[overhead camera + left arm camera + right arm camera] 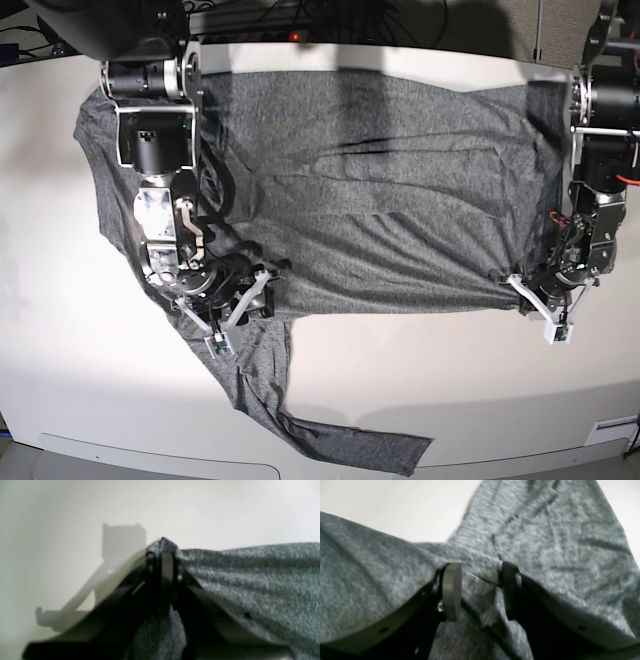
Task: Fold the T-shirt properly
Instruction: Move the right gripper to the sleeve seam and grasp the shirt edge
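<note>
though creased, heather-grey t-shirt (pixel 380 190) outspread

Soft, even brightness throughout; both wrist views are reasonably clear, and a crisp grey shadow falls left of the left pincer (pixel 162 555).

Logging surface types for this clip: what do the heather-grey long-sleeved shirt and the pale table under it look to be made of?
The heather-grey long-sleeved shirt: thin soft knit, probably a cotton blend; flecked fuzzy surface, drapes limply in folds. The pale table: smooth, hard, matt off-white top, possibly laminate; it shows no grain, only soft shadows.
</note>
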You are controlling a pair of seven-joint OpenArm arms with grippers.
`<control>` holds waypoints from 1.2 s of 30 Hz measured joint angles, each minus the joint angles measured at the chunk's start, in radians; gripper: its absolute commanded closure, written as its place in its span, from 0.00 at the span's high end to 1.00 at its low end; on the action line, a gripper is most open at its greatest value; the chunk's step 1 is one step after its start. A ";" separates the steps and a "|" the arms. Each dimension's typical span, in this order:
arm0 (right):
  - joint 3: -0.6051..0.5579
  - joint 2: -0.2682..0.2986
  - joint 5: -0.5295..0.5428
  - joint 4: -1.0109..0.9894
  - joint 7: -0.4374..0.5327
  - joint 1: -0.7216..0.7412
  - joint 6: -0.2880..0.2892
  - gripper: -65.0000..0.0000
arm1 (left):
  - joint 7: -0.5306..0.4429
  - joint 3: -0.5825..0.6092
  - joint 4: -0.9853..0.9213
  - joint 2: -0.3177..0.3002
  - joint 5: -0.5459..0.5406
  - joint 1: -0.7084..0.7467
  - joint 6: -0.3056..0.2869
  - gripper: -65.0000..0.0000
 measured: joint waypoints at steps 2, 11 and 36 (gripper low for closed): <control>0.002 0.001 0.000 0.000 0.002 0.001 -0.004 0.40 | 0.000 0.000 0.000 0.000 0.000 0.000 0.000 0.03; 0.002 0.001 0.005 -0.152 0.101 0.010 -0.109 0.40 | 0.001 0.000 0.000 0.000 -0.003 0.000 0.000 0.03; 0.002 0.003 0.052 -0.101 0.074 0.005 -0.108 0.46 | -0.013 0.000 0.000 0.000 -0.002 0.000 0.000 0.03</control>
